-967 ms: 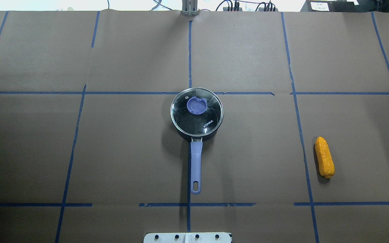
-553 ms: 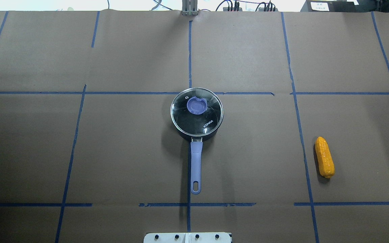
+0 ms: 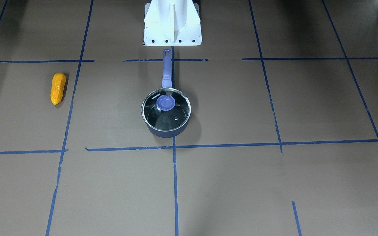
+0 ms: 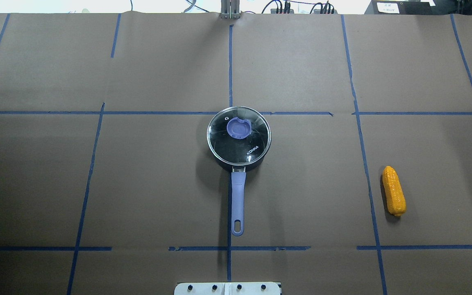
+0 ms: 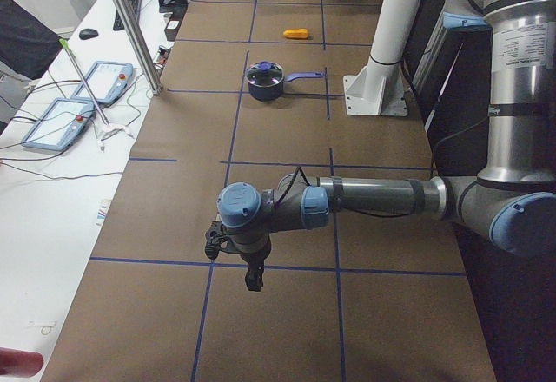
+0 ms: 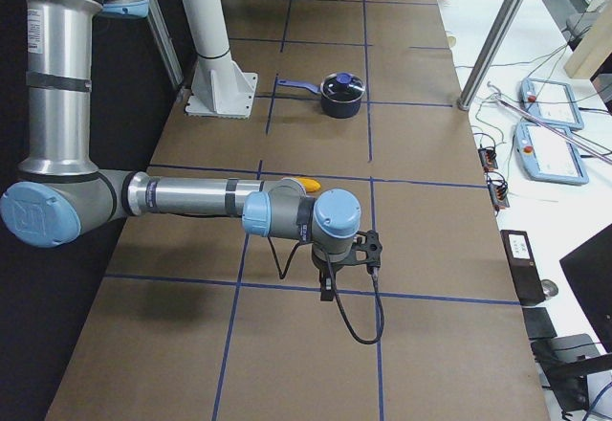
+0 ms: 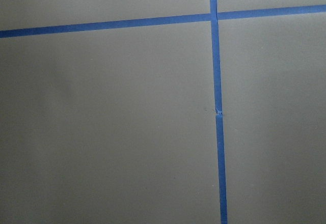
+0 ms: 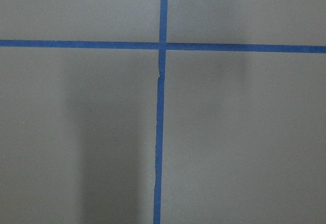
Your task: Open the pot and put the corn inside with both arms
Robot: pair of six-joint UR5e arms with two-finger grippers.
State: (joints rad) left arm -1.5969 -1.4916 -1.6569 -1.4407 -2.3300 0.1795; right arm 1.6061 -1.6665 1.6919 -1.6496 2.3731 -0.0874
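The dark navy pot stands at the table's middle with its glass lid on and its purple handle pointing toward my base. It also shows in the front view. The orange-yellow corn lies flat far to the pot's right and also shows in the front view. Both arms are out of the overhead and front views. My left gripper hangs over bare paper far from the pot. My right gripper hangs past the corn. I cannot tell whether either is open or shut.
The white base stand sits just behind the pot's handle. Blue tape lines cross the brown paper. Both wrist views show only paper and tape. Teach pendants and a metal post stand at the table's far side.
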